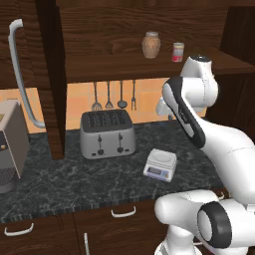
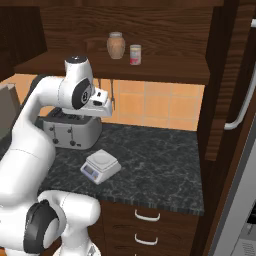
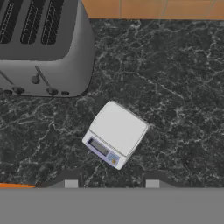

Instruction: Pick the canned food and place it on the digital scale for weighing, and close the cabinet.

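The canned food [image 1: 178,52] [image 2: 135,54] is a small red tin standing on the shelf of the open cabinet [image 1: 124,67] [image 2: 150,70], right of a brown jar. Below it on the dark counter rests the white digital scale [image 1: 160,164] [image 2: 100,166] [image 3: 116,133], its platform bare. My gripper [image 3: 111,183] [image 2: 104,113] hangs above the counter, pointing down at the scale, well below the shelf. Its fingers stand apart, open, with nothing between them.
A silver four-slot toaster [image 1: 107,133] [image 2: 70,127] [image 3: 39,48] stands left of the scale. The brown jar [image 1: 151,45] [image 2: 115,45] shares the shelf. Cabinet doors hang open at the left [image 1: 22,74] and right [image 2: 242,100]. Utensils [image 1: 114,94] hang on the tiled wall.
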